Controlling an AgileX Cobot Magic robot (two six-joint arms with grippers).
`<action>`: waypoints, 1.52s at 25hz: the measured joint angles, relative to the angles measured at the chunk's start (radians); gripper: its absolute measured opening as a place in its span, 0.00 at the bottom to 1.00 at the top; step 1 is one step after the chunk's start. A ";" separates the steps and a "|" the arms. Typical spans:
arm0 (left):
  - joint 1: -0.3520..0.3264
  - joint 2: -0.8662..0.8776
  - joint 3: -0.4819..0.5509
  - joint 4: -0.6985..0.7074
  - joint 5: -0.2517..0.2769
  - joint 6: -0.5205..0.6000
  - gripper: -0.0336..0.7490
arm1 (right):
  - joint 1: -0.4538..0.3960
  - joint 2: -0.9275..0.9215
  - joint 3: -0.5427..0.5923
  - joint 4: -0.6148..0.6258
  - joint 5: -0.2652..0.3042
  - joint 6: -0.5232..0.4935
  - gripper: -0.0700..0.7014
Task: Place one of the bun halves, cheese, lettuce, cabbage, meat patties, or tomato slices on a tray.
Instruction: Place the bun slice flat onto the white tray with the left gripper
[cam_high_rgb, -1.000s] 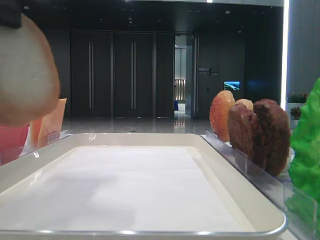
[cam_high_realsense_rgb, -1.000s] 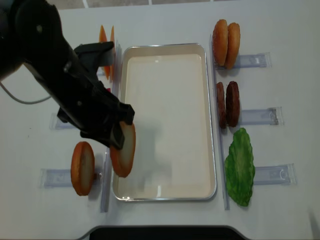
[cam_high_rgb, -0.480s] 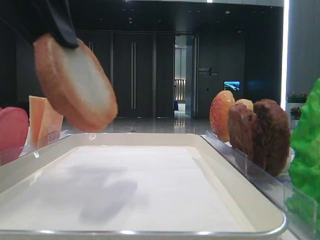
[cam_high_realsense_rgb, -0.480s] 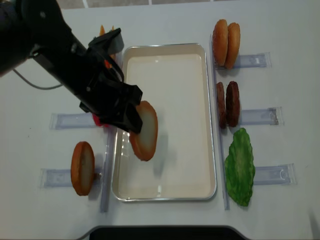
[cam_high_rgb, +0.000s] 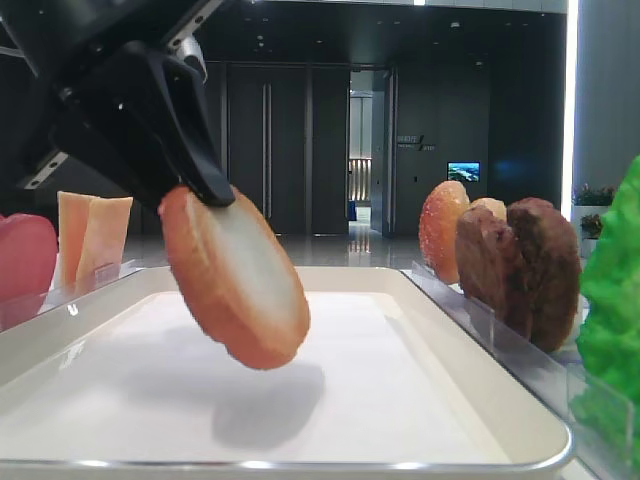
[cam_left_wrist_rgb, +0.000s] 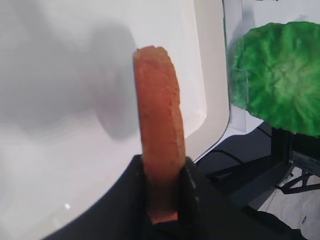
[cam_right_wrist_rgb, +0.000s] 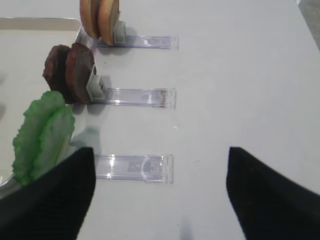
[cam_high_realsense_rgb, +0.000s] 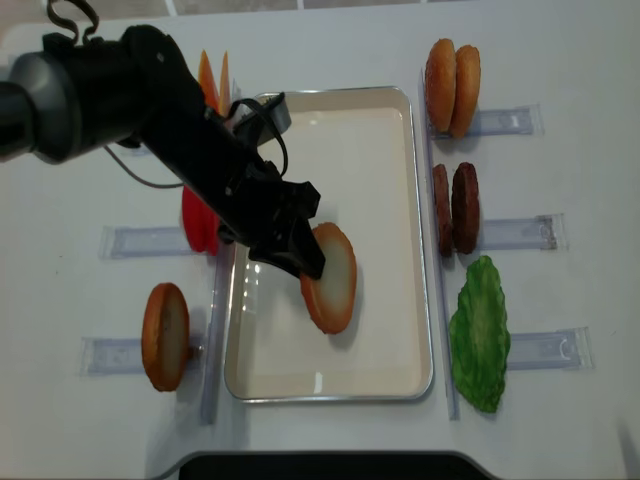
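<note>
My left gripper (cam_high_realsense_rgb: 297, 252) is shut on a golden-brown bun half (cam_high_realsense_rgb: 331, 279), gripping its edge. The bun half (cam_high_rgb: 236, 279) hangs tilted over the middle of the cream-white tray (cam_high_realsense_rgb: 371, 150), pale face toward the right, low above the liner (cam_high_rgb: 380, 400). In the left wrist view the bun half (cam_left_wrist_rgb: 157, 120) stands edge-on between the two black fingers (cam_left_wrist_rgb: 186, 172). My right gripper (cam_right_wrist_rgb: 160, 195) is open over bare table right of the tray, with nothing between its fingers.
Clear racks flank the tray. On the left stand another bun half (cam_high_realsense_rgb: 165, 336), tomato slices (cam_high_realsense_rgb: 198, 222) and cheese (cam_high_realsense_rgb: 212, 78). On the right stand two bun halves (cam_high_realsense_rgb: 452, 87), meat patties (cam_high_realsense_rgb: 455, 208) and lettuce (cam_high_realsense_rgb: 480, 333).
My left gripper has carried the bun half rightward from the tray's left rim to over its middle, and lower toward the liner. The right arm shows no change.
</note>
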 joint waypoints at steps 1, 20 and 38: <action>0.000 0.009 0.000 -0.004 -0.002 0.004 0.22 | 0.000 0.000 0.000 0.000 0.000 0.000 0.76; 0.001 0.084 0.000 -0.030 -0.014 0.038 0.22 | 0.000 0.000 0.000 0.001 0.000 0.000 0.76; 0.001 0.084 -0.007 0.049 -0.004 -0.031 0.62 | 0.000 0.000 0.000 0.004 0.000 0.000 0.76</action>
